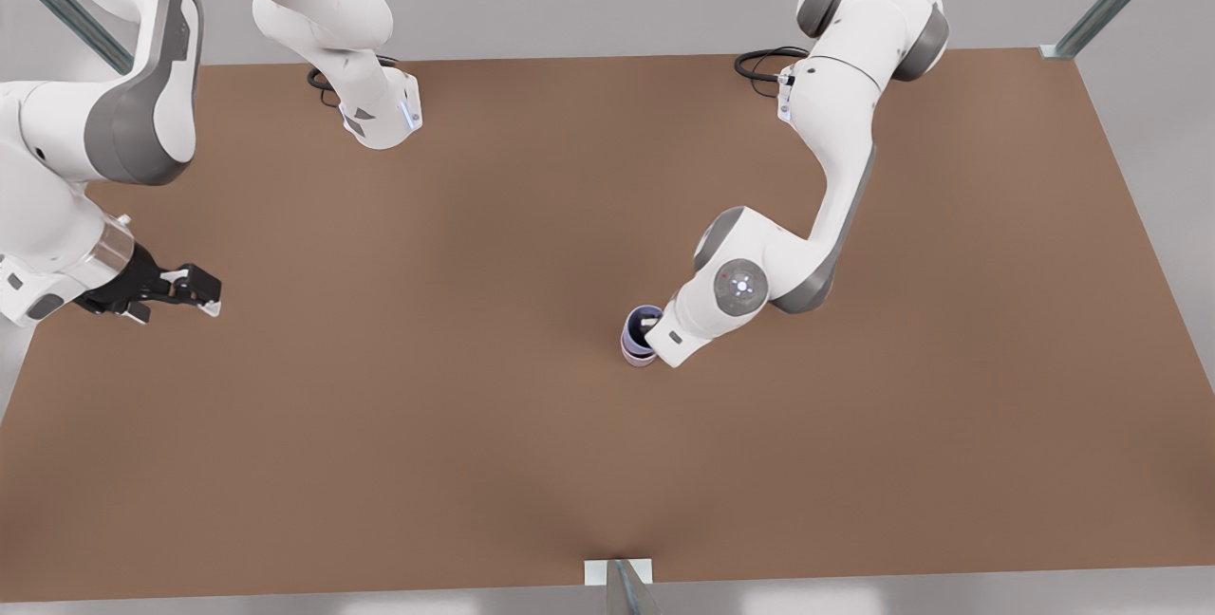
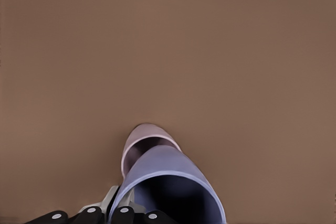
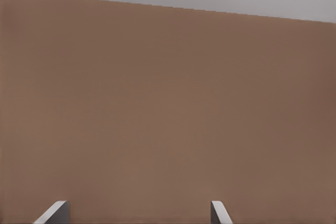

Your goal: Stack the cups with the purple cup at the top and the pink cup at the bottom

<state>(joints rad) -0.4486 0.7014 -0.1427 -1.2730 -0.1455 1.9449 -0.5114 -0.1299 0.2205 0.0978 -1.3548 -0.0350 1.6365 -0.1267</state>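
Two tumblers not yet nested: your left pincer (image 1: 649, 328) pinches the blue-lavender purple cup (image 2: 170, 184) upright above the dusty pink cup (image 2: 142, 142); right pincer (image 1: 195, 292) waits, spread.

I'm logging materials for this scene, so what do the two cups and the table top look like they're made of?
Purple cup, held by the left gripper above the pink cup: smooth matte, thin-walled, evenly coloured, probably plastic, though glazeless ceramic can't be ruled out. Pink cup: same plain matte look. Table: flat uniform brown, no grain or gloss, like board or laminate. The right gripper waits open.
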